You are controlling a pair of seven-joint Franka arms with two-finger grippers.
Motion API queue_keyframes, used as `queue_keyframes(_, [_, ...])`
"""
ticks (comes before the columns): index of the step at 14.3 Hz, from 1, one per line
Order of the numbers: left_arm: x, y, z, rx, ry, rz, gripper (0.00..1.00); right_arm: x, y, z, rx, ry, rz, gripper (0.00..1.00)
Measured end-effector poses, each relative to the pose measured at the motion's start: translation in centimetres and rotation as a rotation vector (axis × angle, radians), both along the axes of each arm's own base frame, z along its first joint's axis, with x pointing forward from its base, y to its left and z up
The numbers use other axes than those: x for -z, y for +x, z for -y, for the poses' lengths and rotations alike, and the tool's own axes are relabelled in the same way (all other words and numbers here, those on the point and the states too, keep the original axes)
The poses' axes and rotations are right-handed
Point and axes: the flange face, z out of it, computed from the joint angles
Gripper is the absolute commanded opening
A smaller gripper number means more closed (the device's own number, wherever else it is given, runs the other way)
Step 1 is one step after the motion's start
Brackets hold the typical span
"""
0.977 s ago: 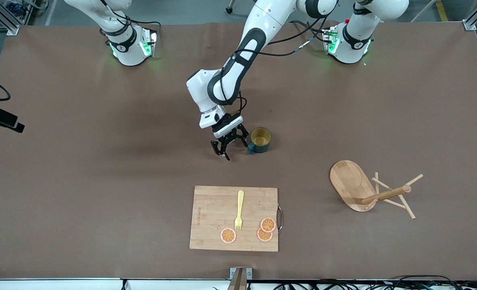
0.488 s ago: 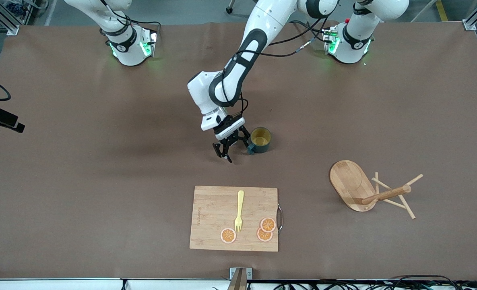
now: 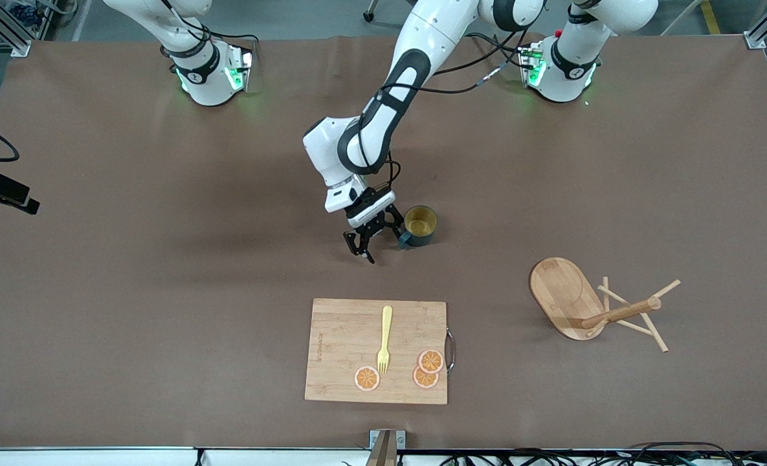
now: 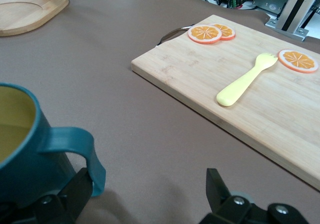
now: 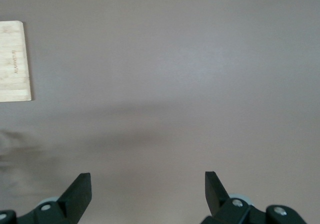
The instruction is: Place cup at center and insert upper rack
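cup (image 3: pixel 419 224): upright on the surface (image 3: pixel 163 259) near its middle, farther from the camera than the cutting board (image 3: pixel 377 350) — i judge it stiff, light, glazed, maybe slick; take the handle or wall.
left gripper (image 3: pixel 375 239): low beside the handle, fingers (image 4: pixel 75 194) spread, holding nothing.
upper rack (image 3: pixel 590 304): standing upright — light, rigid; i'd take the post.
right gripper (image 5: pixel 145 194): waits, fingers released.

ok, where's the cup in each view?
Front view: cup mid-table, beside the open left claw.
Left wrist view: cup at the frame edge, its handle by one claw finger.
Right wrist view: not in it.
Shared landmark: cutting board.
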Motion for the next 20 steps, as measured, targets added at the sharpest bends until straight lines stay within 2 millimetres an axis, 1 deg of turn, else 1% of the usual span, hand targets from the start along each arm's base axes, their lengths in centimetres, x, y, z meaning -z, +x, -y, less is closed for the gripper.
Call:
queue_keyframes(2, [0.5, 0.0, -0.1, 0.002, 0.004, -0.002, 1.00, -0.1, -0.9, -0.3, -0.012, -0.014, 0.028, 1.00])
queue_keyframes(4, [0.9, 0.0, -0.2, 0.004, 0.008, -0.003, 1.00, -0.4, -2.4, -0.9, -0.019, -0.017, 0.041, 1.00])
queue_keyframes(7, [1.2, 0.0, -0.3, 0.004, 0.012, -0.004, 1.00, -1.3, -4.2, -2.0, -0.038, -0.020, 0.053, 1.00])
queue_keyframes(10, [1.5, 0.1, -0.6, -0.004, 0.022, -0.005, 1.00, -1.0, -5.6, -2.5, -0.046, -0.022, 0.047, 1.00])
queue_keyframes(13, [1.8, 0.3, -1.0, -0.009, 0.045, 0.001, 1.00, -0.7, -5.9, -2.5, -0.045, -0.026, 0.048, 1.00])
queue_keyframes(16, [1.9, 0.3, -1.2, -0.005, 0.073, 0.015, 1.00, -0.8, -5.8, -2.5, -0.046, -0.028, 0.057, 1.00])
queue_keyframes(20, [2.3, -0.4, -1.1, 0.022, 0.133, 0.043, 1.00, -0.9, -5.8, -3.3, -0.060, -0.028, 0.058, 1.00])
